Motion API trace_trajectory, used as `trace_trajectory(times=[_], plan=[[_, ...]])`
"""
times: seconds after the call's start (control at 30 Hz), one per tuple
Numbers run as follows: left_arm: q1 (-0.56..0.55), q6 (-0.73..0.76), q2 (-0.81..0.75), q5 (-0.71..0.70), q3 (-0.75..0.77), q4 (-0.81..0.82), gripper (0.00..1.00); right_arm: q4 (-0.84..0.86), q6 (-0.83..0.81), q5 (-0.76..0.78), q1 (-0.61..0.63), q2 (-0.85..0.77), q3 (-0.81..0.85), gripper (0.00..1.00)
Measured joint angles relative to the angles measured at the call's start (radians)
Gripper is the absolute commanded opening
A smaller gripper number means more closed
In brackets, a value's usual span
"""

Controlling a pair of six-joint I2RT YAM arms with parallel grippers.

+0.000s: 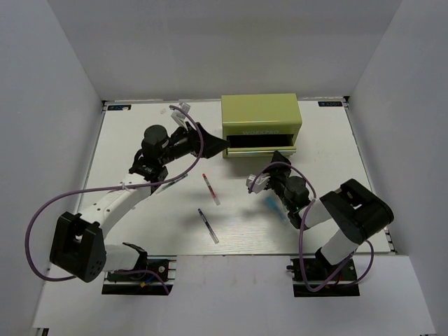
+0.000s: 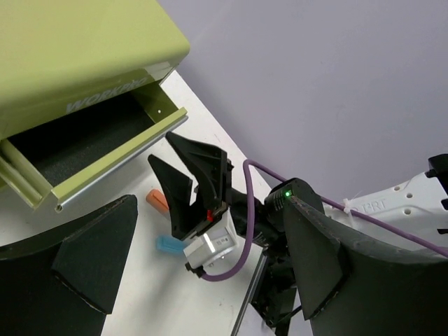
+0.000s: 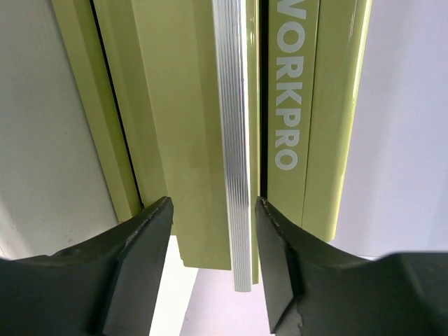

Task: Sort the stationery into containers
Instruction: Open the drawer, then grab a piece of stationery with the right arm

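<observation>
The olive yellow-green metal tool chest (image 1: 260, 115) stood at the far side of the white counter (image 1: 329, 140). One front drawer (image 2: 112, 171) was drawn out, showing a dark, bare floor, probably so the stationery could be dropped straight in. None of it lay in the drawer yet.

The left arm (image 1: 119, 203) reached to the chest's left front corner with its jaws wide apart and holding nothing. It was likely posted there to stop the chest sliding. The right arm (image 1: 329, 217) faced the chest front. Its jaws were apart and empty, lined up with the ribbed silver drawer handle (image 3: 234, 140) with their tips right at it.

The stationery was loose on the counter. A thin red-tipped pen (image 1: 210, 187) and a thin purple-tipped pen (image 1: 208, 225) lay slantwise between the two arms. A short orange-capped marker (image 2: 157, 201) and a stubby blue marker (image 2: 168, 245) rested just beside the right arm's jaws, near the open drawer.
</observation>
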Motion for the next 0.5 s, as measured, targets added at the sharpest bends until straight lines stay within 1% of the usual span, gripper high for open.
trace_trajectory(times=[0.1, 0.23, 0.4, 0.5], plan=[[0.000, 0.000, -0.029, -0.015, -0.021, -0.021, 0.94, -0.011, -0.001, 0.007, 0.000, -0.015, -0.001, 0.59], [0.000, 0.000, -0.071, -0.042, -0.030, -0.080, 0.94, -0.015, -0.002, 0.010, 0.001, -0.082, -0.034, 0.60], [0.000, 0.000, -0.146, -0.100, -0.048, -0.179, 0.96, -0.018, -0.002, 0.011, 0.006, -0.196, -0.140, 0.60], [0.000, -0.002, -0.186, -0.150, -0.056, -0.254, 0.98, -0.027, 0.002, 0.015, 0.014, -0.290, -0.213, 0.60]])
